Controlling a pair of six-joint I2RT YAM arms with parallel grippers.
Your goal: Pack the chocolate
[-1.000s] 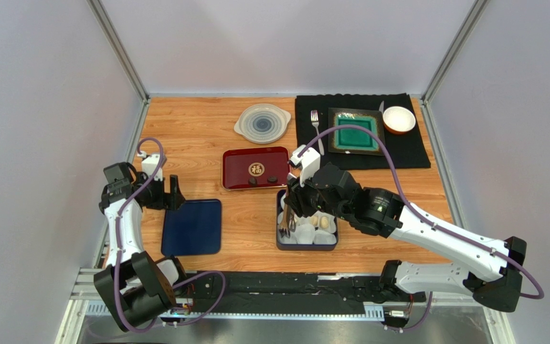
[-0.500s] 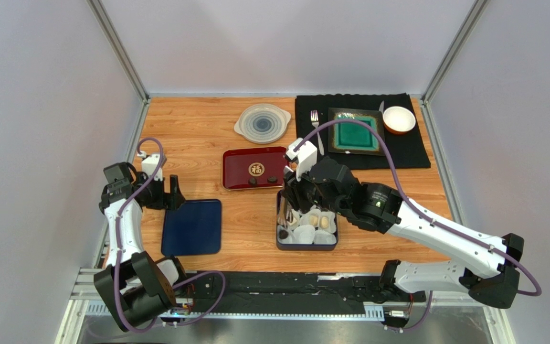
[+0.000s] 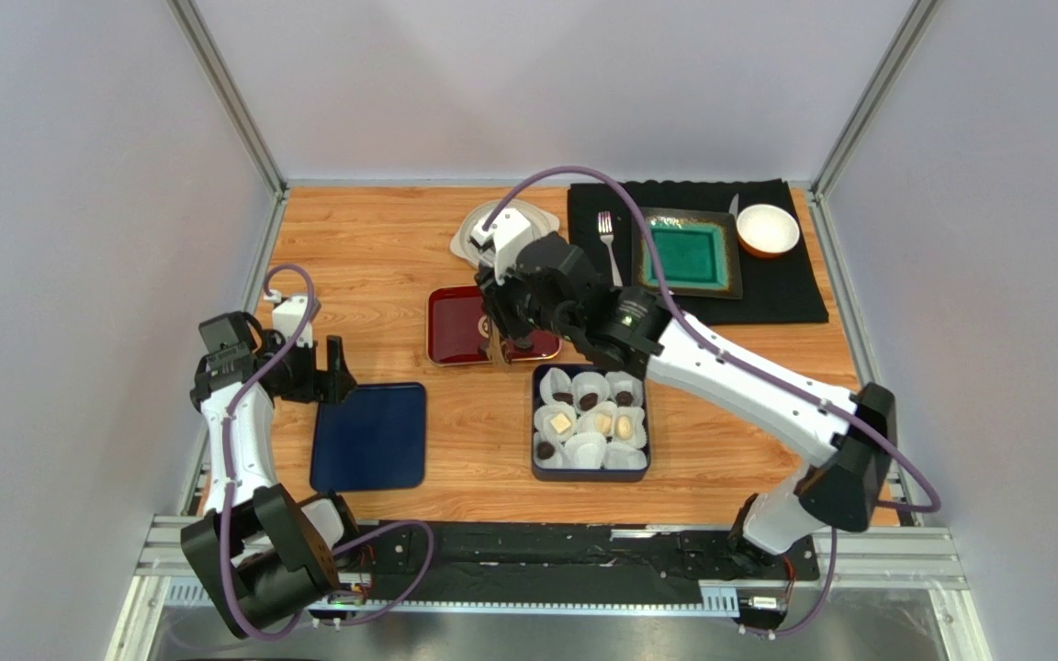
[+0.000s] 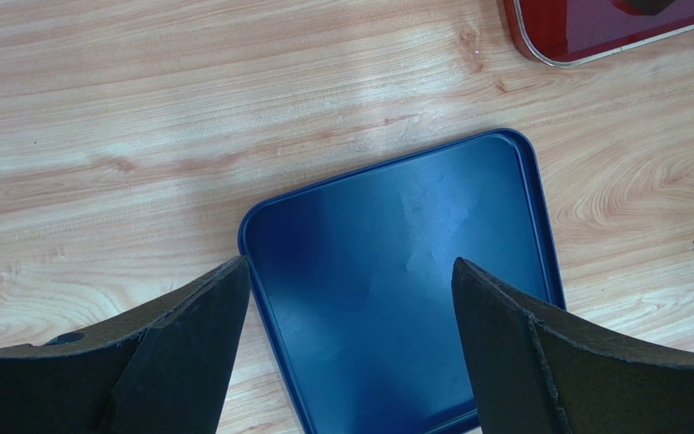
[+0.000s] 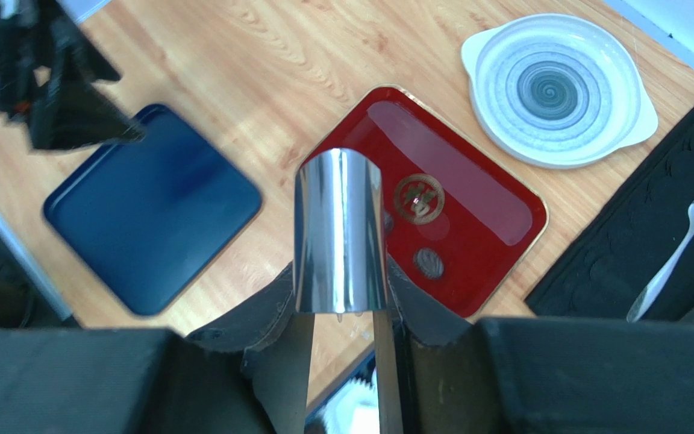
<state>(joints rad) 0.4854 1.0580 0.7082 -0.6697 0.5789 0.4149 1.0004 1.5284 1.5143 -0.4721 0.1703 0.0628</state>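
Chocolate pieces point(image 3: 587, 400) lie mostly in white paper cups point(image 3: 584, 450) inside a dark box point(image 3: 590, 475). The box sits just on the near side of the red tray point(image 3: 459, 324), toward its right corner. Several of the pieces are dark and a few are cream. One dark piece point(image 5: 428, 262) lies on the red tray itself, near the gold mark in its middle, as my right wrist camera shows. Whether a second one lies behind the tongs there I cannot tell.

My right gripper point(image 3: 500, 347) hangs over the right half of the red tray. Its fingers point(image 5: 278, 303) are narrowed and clamped on the shiny bent end of metal tongs point(image 5: 340, 231), whose two arms point down. The tips of the tongs are hidden from me.

My left gripper point(image 3: 336, 372) is well to the left of the red tray. Its fingers point(image 4: 206, 316) are spread wide with nothing between them, over the left edge of a shallow blue tray point(image 4: 396, 289) that lies flat on the wooden table point(image 3: 369, 262).

Beyond the red tray is a white plate point(image 5: 559, 90) with a grey swirl. To the tray's far right a black mat point(image 3: 783, 282) carries a fork point(image 3: 609, 237), a green dish point(image 3: 689, 252) and a small bowl point(image 3: 767, 229).
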